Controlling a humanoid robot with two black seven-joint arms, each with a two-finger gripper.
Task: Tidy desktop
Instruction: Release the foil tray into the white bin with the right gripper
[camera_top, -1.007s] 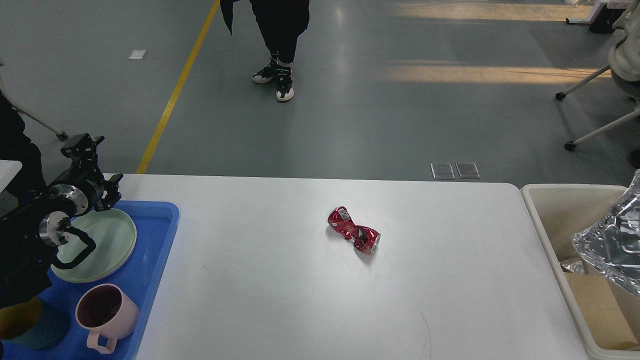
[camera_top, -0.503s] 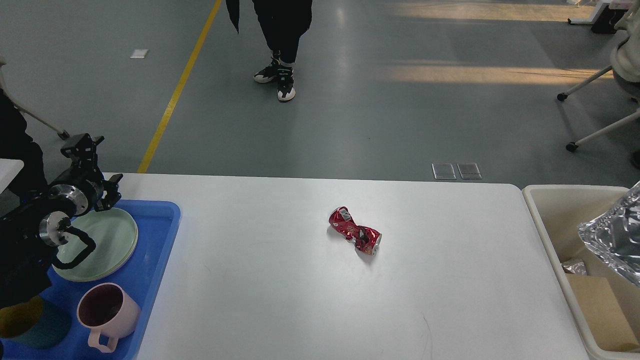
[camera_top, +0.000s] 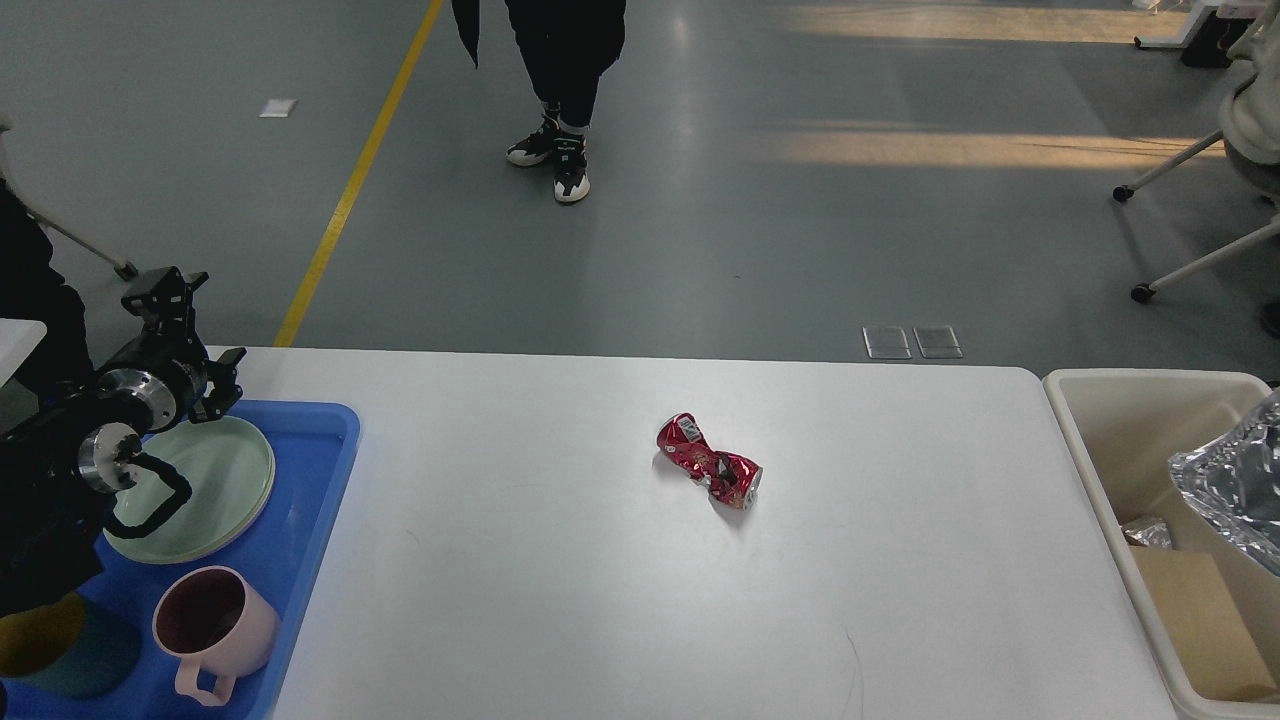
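Red and crumpled, one can (camera_top: 708, 472) is all you have left on the desktop (camera_top: 560, 560), lying alone near its middle, a little toward the far edge. Off the left edge, your blue tray (camera_top: 318, 470) already holds a pale green plate (camera_top: 215, 480), a pink mug (camera_top: 213, 630) and a darker cup (camera_top: 60, 650) at the near corner. Off the right edge, the cream bin (camera_top: 1100, 440) holds cardboard and a silver foil bag (camera_top: 1235, 490). By the look of it the tidying is nearly done, with only the can to bin. Your left gripper (camera_top: 180, 320) hangs raised over the tray's far corner, fingers pointing away and slightly down, carrying nothing; whether they stand apart you cannot tell. Your right arm is out of view.
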